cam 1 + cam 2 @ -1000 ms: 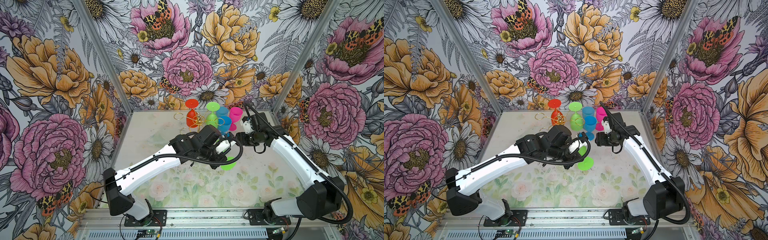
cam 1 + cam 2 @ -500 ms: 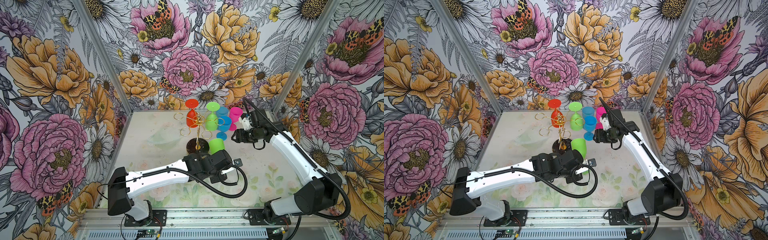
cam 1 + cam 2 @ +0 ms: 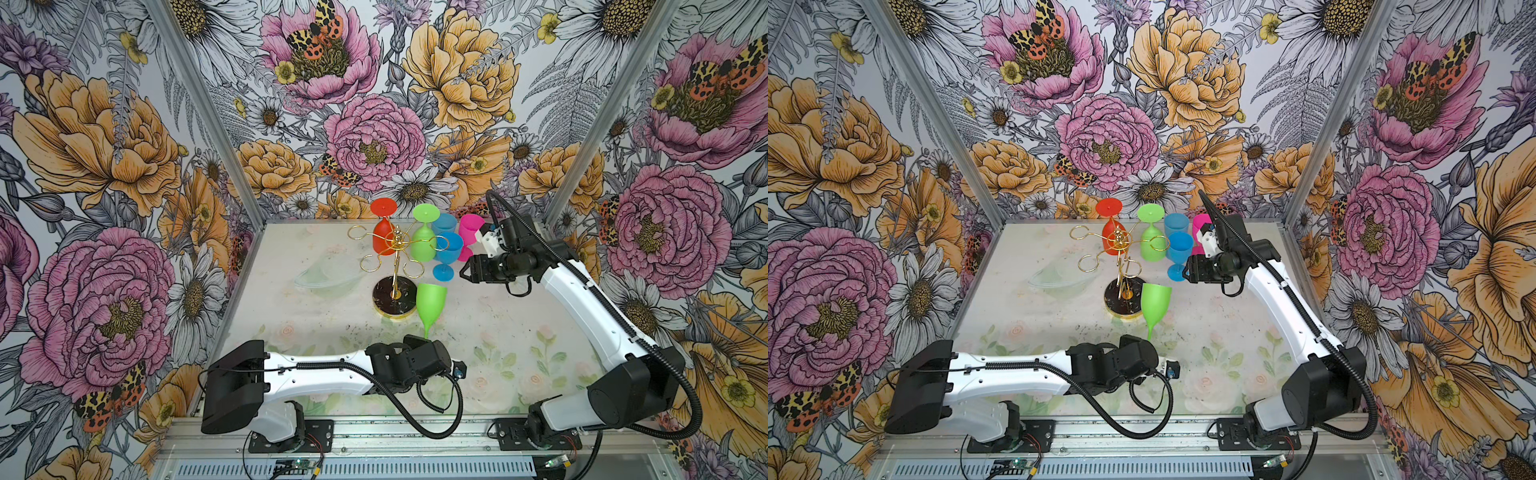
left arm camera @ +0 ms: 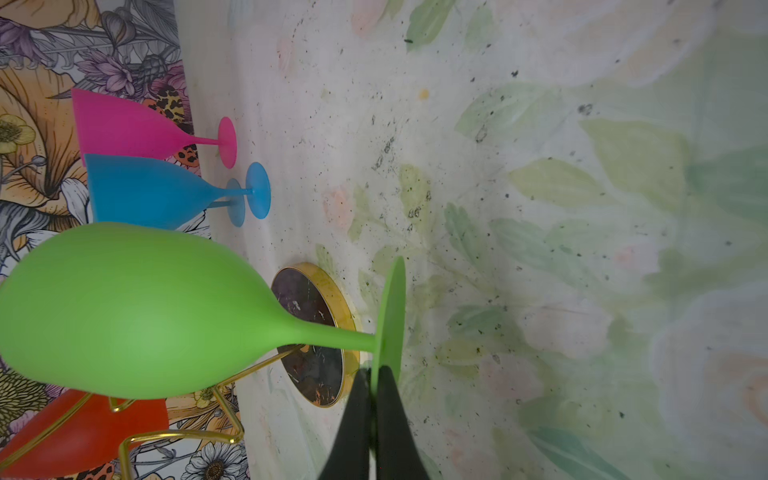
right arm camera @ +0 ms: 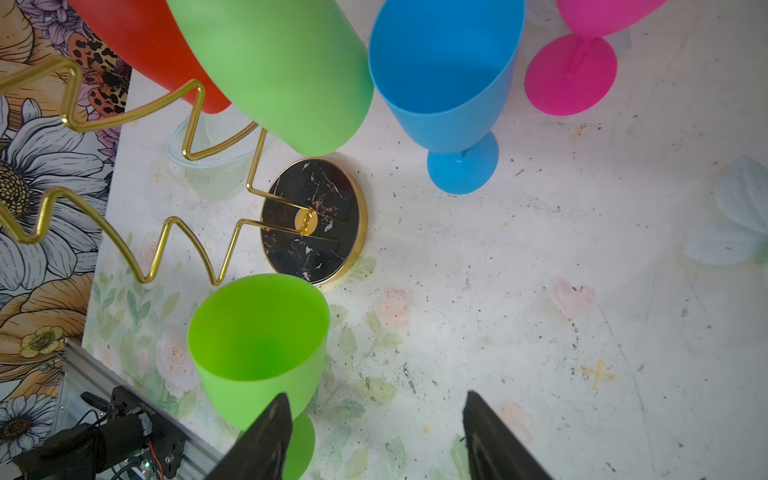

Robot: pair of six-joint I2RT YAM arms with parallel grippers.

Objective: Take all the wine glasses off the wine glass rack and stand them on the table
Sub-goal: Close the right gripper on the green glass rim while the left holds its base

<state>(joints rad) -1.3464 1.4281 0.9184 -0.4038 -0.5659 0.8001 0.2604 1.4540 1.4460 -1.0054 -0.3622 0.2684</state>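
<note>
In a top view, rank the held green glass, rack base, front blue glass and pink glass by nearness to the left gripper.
1. held green glass: foot pinched by left gripper.
2. rack base: just beyond.
3. front blue glass: farther back, right.
4. pink glass: rearmost, right.

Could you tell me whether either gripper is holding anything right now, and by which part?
The left gripper pinches the tilted green wine glass by the edge of its round foot; the right gripper is open and holds nothing.

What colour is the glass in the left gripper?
Bright green. The wine glass, its foot in the left gripper, shows best in the left wrist view.
</note>
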